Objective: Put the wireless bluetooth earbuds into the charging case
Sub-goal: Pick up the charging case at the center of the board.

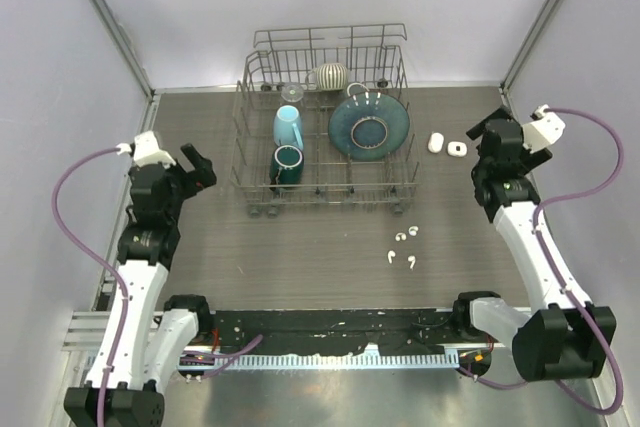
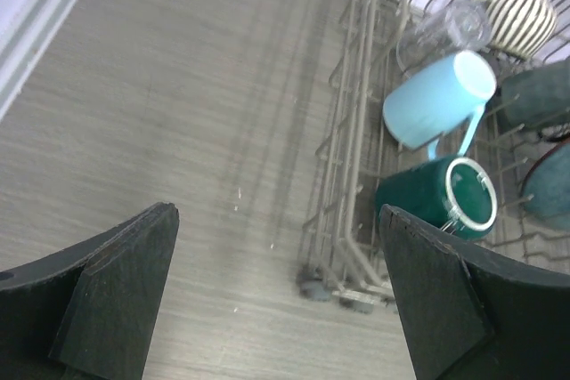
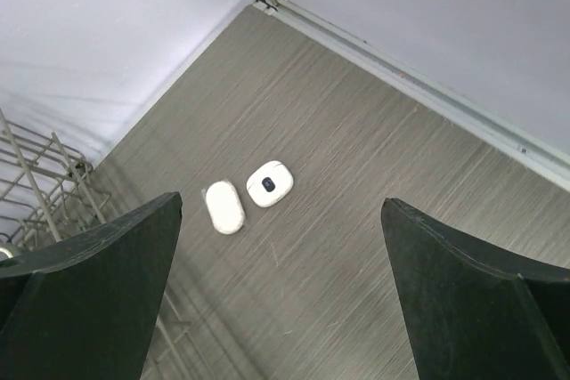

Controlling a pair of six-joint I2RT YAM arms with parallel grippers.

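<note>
Tabletop scene viewed from above and from both wrists. A grey wood-grain table (image 1: pixel 300 247) held a wire rack (image 1: pixel 250 147) at its far middle, just to the right of the left gripper (image 1: pixel 203 167) and well to the left of the right gripper (image 1: pixel 478 152). Both grippers hung above the table with jaws spread wide and nothing between them.

Inside the rack stood a dark blue plate (image 1: pixel 368 127), a blue mug (image 1: pixel 288 127) and a green mug (image 1: pixel 286 164). The left wrist view showed both mugs standing upside down, ahead and to the right of that gripper's fingers (image 2: pixel 116 300).

Two white cases, one plain (image 3: pixel 224 206) and one with a dark spot on top (image 3: pixel 270 183), lay just beside each other. They sat just left of the right gripper in the overhead view and below its open jaws in the wrist view. Both lids looked shut.

Four tiny white earbuds (image 1: pixel 398 237) lay loose on the table, left of the right gripper and closer to the near edge than it was. They were well apart from the cases.

Nothing was grasped and no earbud sat in a case, so the task appeared to be at its start. The next move would likely call for the right gripper to descend to the case with the dark spot and grip it. The case was so small that this would need a careful, centred close.
</note>
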